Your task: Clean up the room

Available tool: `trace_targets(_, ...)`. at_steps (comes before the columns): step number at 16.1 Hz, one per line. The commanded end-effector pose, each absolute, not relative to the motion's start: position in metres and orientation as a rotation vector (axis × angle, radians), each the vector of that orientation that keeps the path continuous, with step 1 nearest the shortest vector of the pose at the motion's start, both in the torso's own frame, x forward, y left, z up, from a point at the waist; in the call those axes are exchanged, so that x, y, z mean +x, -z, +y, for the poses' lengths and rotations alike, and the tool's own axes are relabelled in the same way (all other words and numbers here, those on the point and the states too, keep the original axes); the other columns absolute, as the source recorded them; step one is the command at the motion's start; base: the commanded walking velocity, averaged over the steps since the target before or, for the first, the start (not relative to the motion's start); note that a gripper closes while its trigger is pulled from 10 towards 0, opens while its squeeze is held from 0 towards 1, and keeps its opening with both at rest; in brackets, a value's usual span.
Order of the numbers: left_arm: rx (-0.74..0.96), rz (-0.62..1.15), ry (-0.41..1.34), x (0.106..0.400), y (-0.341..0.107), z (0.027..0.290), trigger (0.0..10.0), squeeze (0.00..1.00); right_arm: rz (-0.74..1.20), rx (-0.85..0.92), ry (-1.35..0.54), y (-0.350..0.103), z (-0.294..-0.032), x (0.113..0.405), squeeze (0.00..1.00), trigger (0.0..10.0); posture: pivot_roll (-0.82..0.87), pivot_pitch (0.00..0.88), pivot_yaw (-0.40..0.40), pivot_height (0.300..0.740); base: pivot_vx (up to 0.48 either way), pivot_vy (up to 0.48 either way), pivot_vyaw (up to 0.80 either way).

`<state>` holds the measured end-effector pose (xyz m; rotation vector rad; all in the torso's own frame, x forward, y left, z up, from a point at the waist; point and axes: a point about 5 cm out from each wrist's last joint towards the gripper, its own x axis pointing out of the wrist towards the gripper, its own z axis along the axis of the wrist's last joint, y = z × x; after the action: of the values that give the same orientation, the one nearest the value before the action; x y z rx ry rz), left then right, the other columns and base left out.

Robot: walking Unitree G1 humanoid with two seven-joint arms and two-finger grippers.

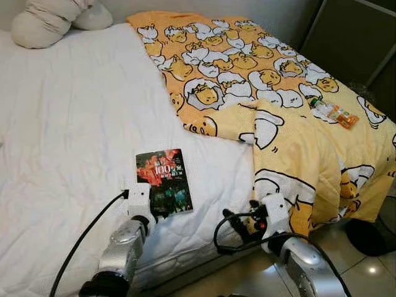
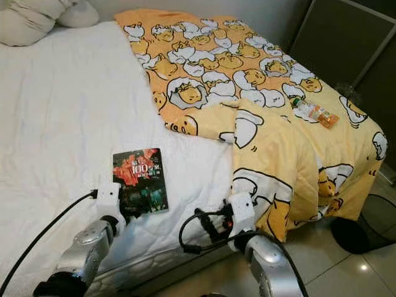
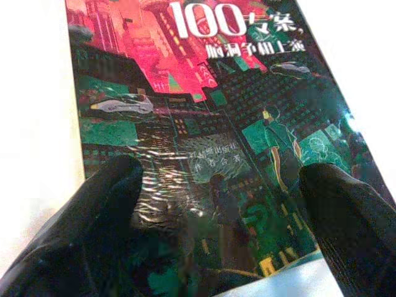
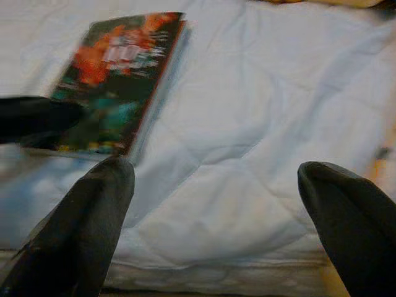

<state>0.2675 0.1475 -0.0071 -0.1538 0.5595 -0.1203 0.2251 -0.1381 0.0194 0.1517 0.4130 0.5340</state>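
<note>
Currently, book (image 1: 164, 181) lies flat near the mattress (image 1: 68, 124) front edge. Left gripper (image 3: 216, 204) fingers spread over its lower cover; right gripper (image 4: 210, 204) spread, beside mattress edge.

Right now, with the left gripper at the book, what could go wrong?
1. The book lies flat on the soft mattress. The left gripper has its fingers spread over the glossy cover, so they may slide or press it into the bedding without gripping it.
2. The book sits near the bed's edge; a nudge could tip it to the floor.
3. The right gripper hovers open close by, and the arms could collide.
</note>
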Motion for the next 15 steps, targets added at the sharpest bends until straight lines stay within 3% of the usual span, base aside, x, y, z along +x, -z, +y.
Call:
trace_targets(1, -0.211, 0.646, 0.123, 0.261, 0.022, 0.136, 10.0, 0.0, 0.417, 0.178, -0.572, -0.018, -0.137, 0.231, 0.0, 10.0, 0.04, 0.0, -0.064, 0.74, 0.0, 0.0, 0.0)
trace_targets(5, -0.209, 0.717, 0.132, 0.269, 0.026, 0.128, 10.0, 0.0, 0.439, 0.166, -0.602, -0.015, -0.132, 0.241, 0.0, 10.0, 0.04, 0.0, -0.062, 0.74, 0.0, 0.0, 0.0)
trace_targets(6, -0.177, 0.766, 0.119, 0.268, 0.032, 0.13, 0.0, 0.0, 0.447, 0.171, -0.609, -0.013, -0.13, 0.241, 0.0, 10.0, 0.05, 0.0, -0.068, 0.74, 0.0, 0.0, 0.0)
trace_targets(15, -0.131, 0.793, 0.104, 0.268, 0.034, 0.152, 0.0, 0.0, 0.475, 0.204, -0.637, -0.008, -0.125, 0.227, 0.0, 10.0, 0.0, 0.0, -0.061, 0.74, 0.0, 0.0, 0.0)
